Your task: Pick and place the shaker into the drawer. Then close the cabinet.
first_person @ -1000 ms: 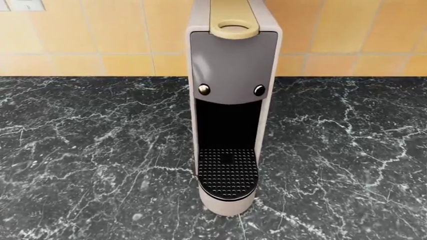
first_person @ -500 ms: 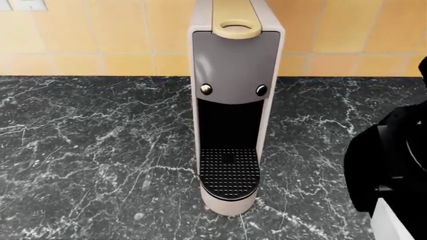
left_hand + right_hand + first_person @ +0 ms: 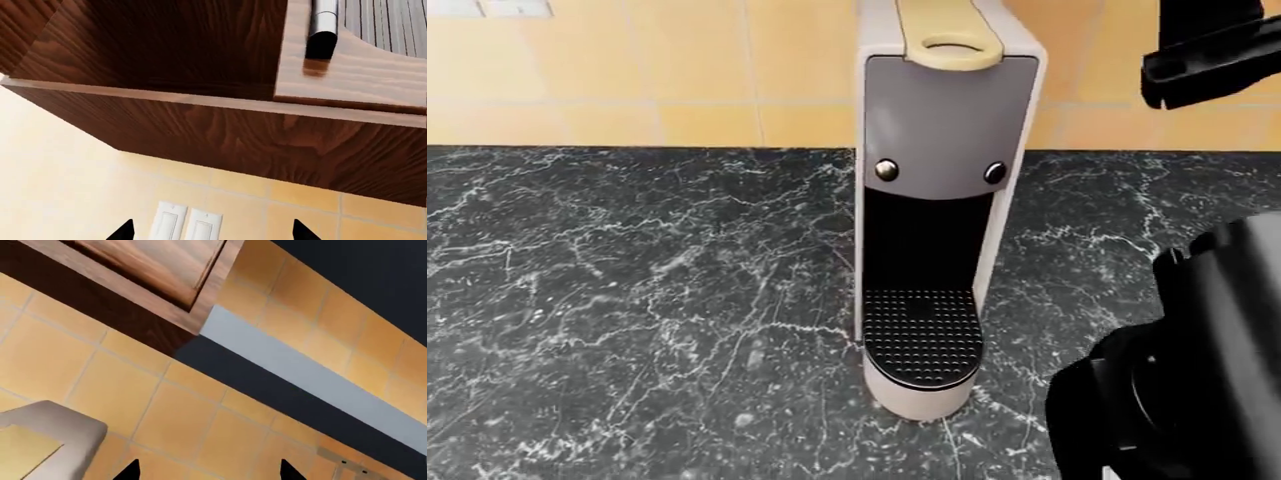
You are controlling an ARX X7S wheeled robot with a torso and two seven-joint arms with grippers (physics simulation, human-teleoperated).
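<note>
Both wrist views show black fingertips (image 3: 131, 471) spread wide and empty, the bulky black right arm (image 3: 1188, 380) having swung further into the head view beside the grey-beige capsule coffee machine (image 3: 941, 200) on black marble counter (image 3: 627, 300); shaker and drawer remain unseen.
</note>
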